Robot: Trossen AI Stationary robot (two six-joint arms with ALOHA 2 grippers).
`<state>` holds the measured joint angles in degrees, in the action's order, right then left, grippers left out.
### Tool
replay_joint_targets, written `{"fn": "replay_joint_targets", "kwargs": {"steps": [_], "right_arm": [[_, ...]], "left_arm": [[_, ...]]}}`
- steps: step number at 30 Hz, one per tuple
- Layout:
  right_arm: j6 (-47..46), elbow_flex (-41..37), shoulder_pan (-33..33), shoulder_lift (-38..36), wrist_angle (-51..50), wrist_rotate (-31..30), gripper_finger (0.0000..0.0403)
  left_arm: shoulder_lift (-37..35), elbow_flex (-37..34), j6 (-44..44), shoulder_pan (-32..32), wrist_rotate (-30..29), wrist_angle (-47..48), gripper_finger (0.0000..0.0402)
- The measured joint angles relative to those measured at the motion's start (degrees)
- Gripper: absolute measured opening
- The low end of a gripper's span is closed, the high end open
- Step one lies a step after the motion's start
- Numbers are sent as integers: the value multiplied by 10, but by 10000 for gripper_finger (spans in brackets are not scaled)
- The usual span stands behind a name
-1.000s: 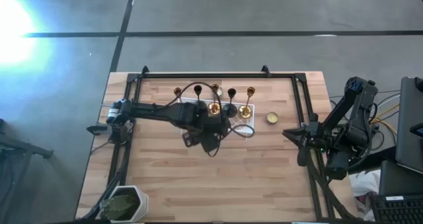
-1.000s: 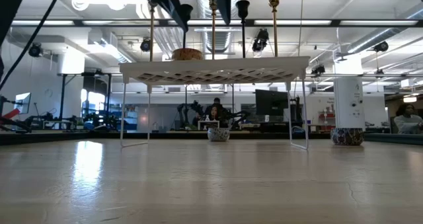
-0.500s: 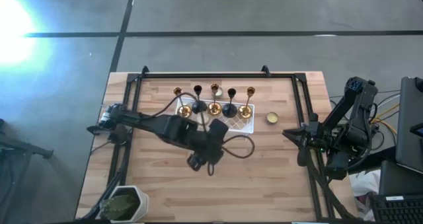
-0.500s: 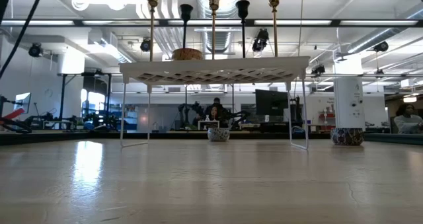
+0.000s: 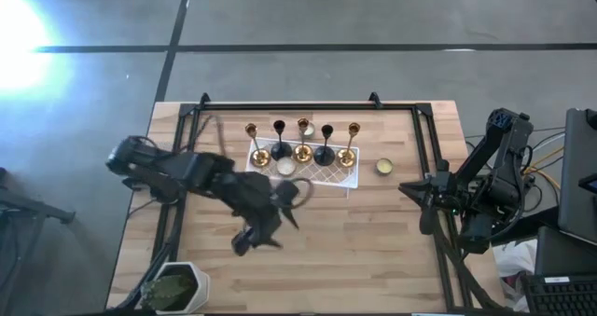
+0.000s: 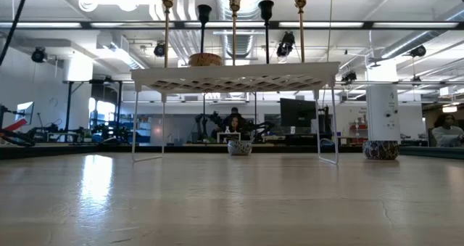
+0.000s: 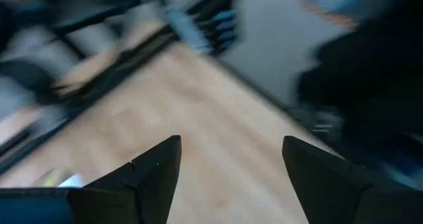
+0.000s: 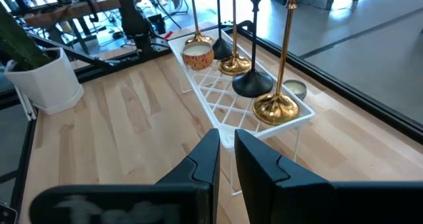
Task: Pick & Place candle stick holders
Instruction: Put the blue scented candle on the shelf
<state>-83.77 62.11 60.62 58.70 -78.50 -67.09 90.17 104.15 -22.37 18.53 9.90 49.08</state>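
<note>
While the left gripper (image 5: pixel 244 243) hangs over bare wood at the near-left part of the counter (image 5: pixel 373 251), its fingers (image 7: pixel 142 178) stand apart with nothing between them, as the left wrist view shows. All five candle stick holders stand upright in a row on the white lattice tray (image 5: pixel 343 179), which sits toward the far side of the counter, well apart from that gripper. From the left end of the row come a gold holder (image 5: pixel 260 157), a black holder (image 5: pixel 280 150), a second gold holder (image 5: pixel 302 153), a second black holder (image 5: pixel 324 155) and a third gold holder (image 5: pixel 346 158). A pale round tealight candle (image 5: pixel 285 167) lies on the tray just in front of the left part of the row, and another tealight (image 5: pixel 383 167) rests on the counter just beside the tray's right end. The right gripper (image 8: pixel 227 159) waits at the counter's right edge, facing the tray's end, its fingers (image 8: pixel 203 163) drawn nearly together on nothing. A potted plant (image 5: pixel 175 286) in a white pot stands at the near-left corner
</note>
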Motion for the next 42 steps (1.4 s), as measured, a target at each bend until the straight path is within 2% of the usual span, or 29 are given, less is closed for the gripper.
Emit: {"fn": "replay_joint_targets", "kwargs": {"steps": [3,10,15,24,29,32,36,42], "right_arm": [[0,0,0,0,0,0,43],[0,0,0,0,0,0,43],[0,0,0,0,0,-1,43],[-1,0,-1,0,1,-4,43],[-18,0,-1,0,29,-17,43],[7,0,-1,0,48,-18,43],[68,0,-8,-2,42,35,43],[-65,-6,-65,-2,-42,146,43]], "left_arm": [[-65,-96,43,4,-87,-78,268],[-244,-325,114,30,-138,-265,268],[-326,-431,139,40,-145,-353,268],[-420,-586,153,40,-165,-401,268],[-464,-689,170,41,-161,-490,268],[-487,-751,172,42,-152,-553,268],[-516,-823,184,42,-152,-611,268],[-548,-890,207,42,-152,-663,268]]}}
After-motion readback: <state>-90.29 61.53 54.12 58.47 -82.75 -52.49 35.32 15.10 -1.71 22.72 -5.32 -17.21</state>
